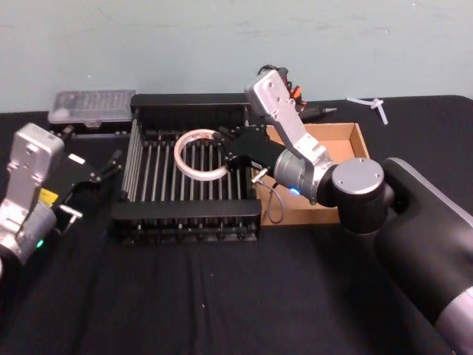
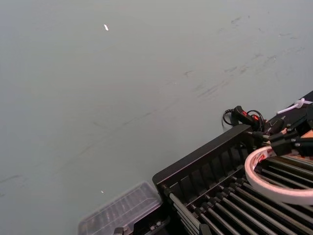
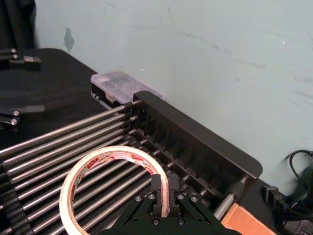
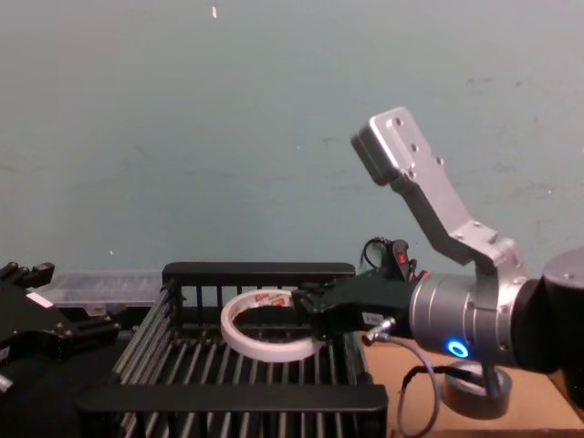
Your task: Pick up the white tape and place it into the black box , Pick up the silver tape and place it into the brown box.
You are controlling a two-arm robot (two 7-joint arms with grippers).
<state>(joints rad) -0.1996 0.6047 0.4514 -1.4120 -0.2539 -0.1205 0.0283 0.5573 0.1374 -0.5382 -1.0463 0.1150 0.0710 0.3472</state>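
Black tabletop (image 1: 222,296) set against a pale blue-green wall (image 1: 222,44). Black box (image 1: 188,225) at centre, brown box (image 1: 347,140) touching its right side. Right gripper (image 3: 166,188) reaches over the black box, fingers clamped on the rim of the white tape (image 1: 198,154), which hangs tilted above the barred floor. Silver tape (image 4: 474,394) sits in the brown box. Left gripper (image 1: 92,177) rests left of the black box, fingers spread. Clear plastic case (image 1: 92,106) lies at the wall.

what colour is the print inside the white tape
Red, on the white tape's inner core; clearest in the right wrist view.
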